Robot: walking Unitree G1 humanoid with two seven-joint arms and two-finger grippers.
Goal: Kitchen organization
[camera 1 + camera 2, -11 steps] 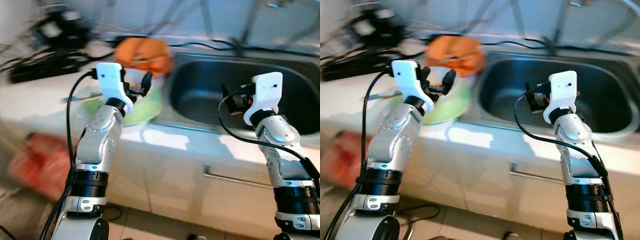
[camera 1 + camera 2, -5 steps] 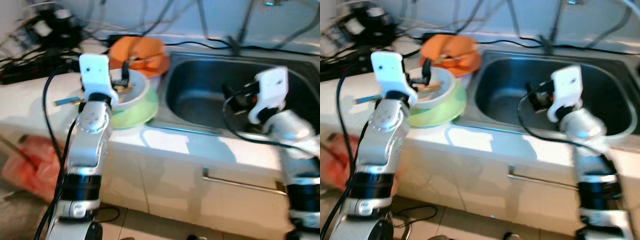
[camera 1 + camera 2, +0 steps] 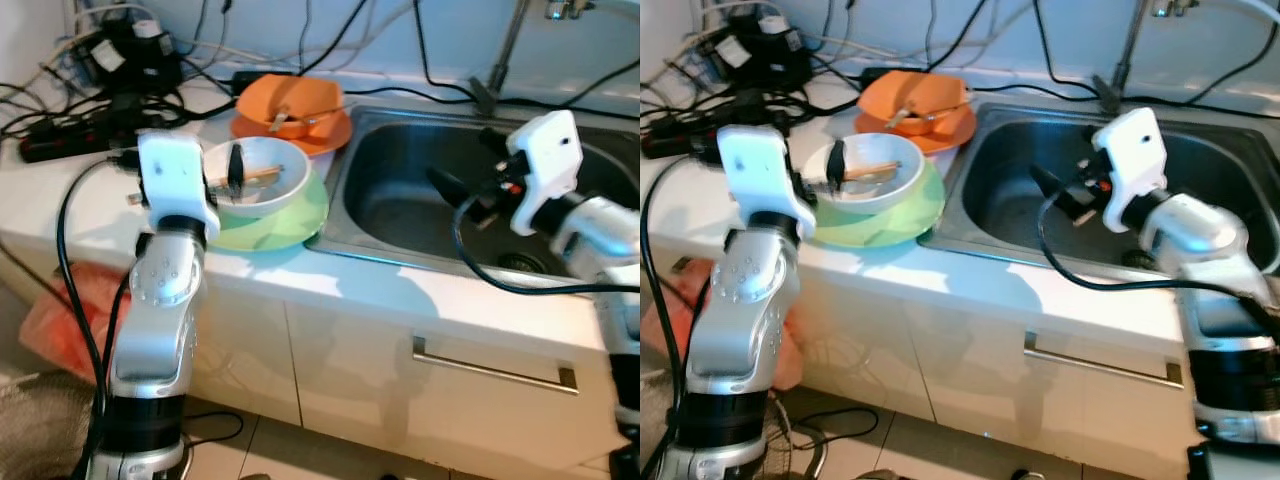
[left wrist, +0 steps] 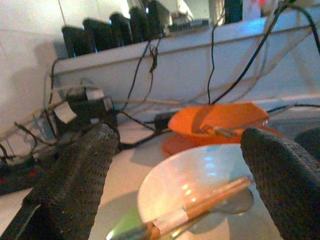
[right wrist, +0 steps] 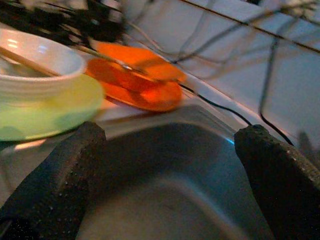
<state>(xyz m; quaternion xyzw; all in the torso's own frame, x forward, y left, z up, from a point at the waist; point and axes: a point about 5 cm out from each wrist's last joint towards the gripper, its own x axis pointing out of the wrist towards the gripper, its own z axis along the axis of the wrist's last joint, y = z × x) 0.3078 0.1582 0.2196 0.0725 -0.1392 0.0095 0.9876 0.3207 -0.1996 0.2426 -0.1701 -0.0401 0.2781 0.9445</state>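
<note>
Countertop [image 3: 70,200] beside the sink [image 3: 420,190] carries a white bowl [image 3: 265,180] on a green plate [image 3: 290,215], orange dishes [image 3: 295,105] behind. Wrist views: left gripper [image 4: 180,185] spread wide near the bowl; right gripper [image 5: 165,190] wide over the sink. Nothing held; organizing seems nearly done.

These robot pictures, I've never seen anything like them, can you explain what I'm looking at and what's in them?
This is a humanoid robot standing at a kitchen counter. Two pictures come from cameras in its head, looking down; the silver arms at the sides are its own. The other two come from cameras on its wrists, looking out between two black fingers.

The left gripper is open at a white bowl, which sits on a green plate and holds chopsticks. Behind them is an orange bowl on an orange plate. The right gripper is open over the steel sink. Neither holds anything. Cables lie on the counter's far left corner.
</note>
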